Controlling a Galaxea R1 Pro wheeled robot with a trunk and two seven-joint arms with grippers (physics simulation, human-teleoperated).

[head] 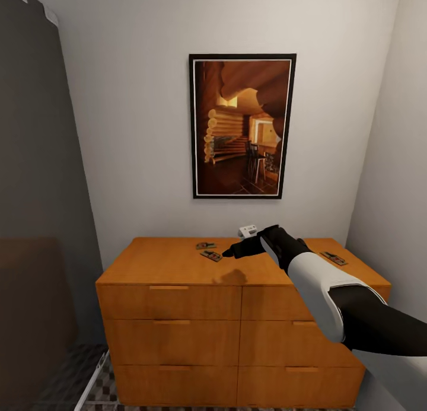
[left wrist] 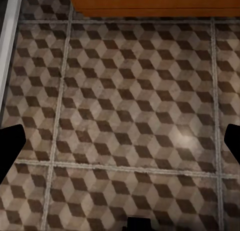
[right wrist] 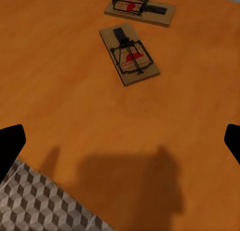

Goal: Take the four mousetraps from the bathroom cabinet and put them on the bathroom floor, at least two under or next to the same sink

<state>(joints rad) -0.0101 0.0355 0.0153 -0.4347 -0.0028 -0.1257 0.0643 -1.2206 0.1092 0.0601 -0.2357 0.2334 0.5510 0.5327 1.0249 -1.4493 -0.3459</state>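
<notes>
The orange-brown cabinet (head: 178, 316) stands against the back wall. On its top lie two mousetraps close together, one (head: 206, 245) behind the other (head: 211, 255), and a third mousetrap (head: 334, 258) lies near the right end. My right gripper (head: 231, 252) hovers over the cabinet top just right of the pair. In the right wrist view it is open (right wrist: 120, 141), with the nearer trap (right wrist: 129, 56) and the farther trap (right wrist: 140, 8) ahead of its fingers. My left gripper (left wrist: 120, 146) hangs open over the cube-patterned bathroom floor (left wrist: 125, 116), near the cabinet's base (left wrist: 150, 3).
A framed picture (head: 242, 126) hangs on the white wall above the cabinet. A dark grey panel (head: 35, 191) closes off the left side, with a white rail (head: 93, 378) along the floor. The right wall (head: 397, 191) stands close to the cabinet's right end.
</notes>
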